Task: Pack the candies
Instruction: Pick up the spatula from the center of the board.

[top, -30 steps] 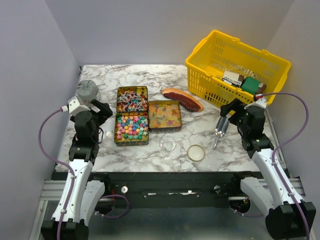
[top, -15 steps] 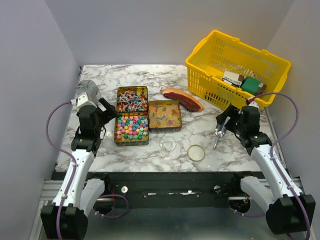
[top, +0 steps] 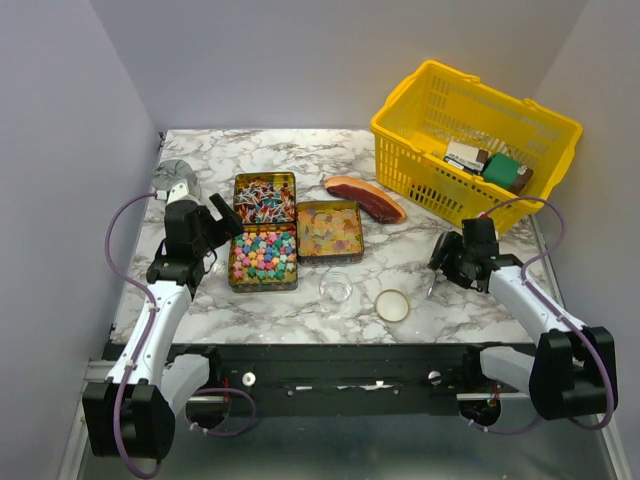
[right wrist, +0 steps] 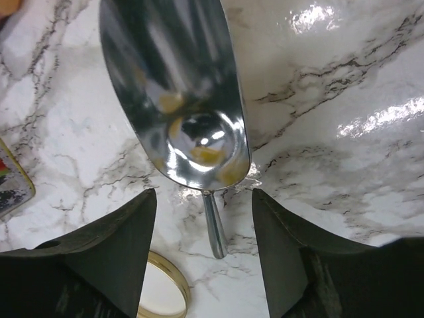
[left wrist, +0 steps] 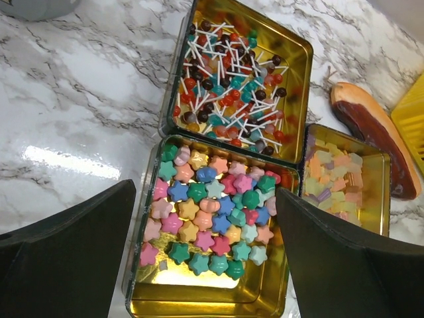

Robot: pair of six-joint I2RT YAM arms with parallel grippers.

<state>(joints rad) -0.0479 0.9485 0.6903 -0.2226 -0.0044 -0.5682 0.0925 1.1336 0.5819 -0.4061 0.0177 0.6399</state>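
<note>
On the marble table (top: 300,160), the candies (top: 263,252) fill three tins (top: 233,262) left of centre. The star tin's long axis runs twelve-to-six, with lollipops at its twelve and yellow ones at two. Above the stars the left gripper (left wrist: 205,199) gapes wide. The right gripper (right wrist: 204,195) stands parted astride the scoop (right wrist: 179,99) handle.

scoop (right wrist: 175,99): polished metal | table (right wrist: 344,79): glossy marble-look | tin (left wrist: 199,309): shiny gold metal | candies (left wrist: 212,218): matt | basket (top: 420,150): plastic

My left black two-finger gripper (top: 220,222) sits left of centre in the top view, jaws wide open, pointing right. My right black two-finger gripper (top: 445,262) sits right of centre, arm stretched low, fingers apart.
</note>
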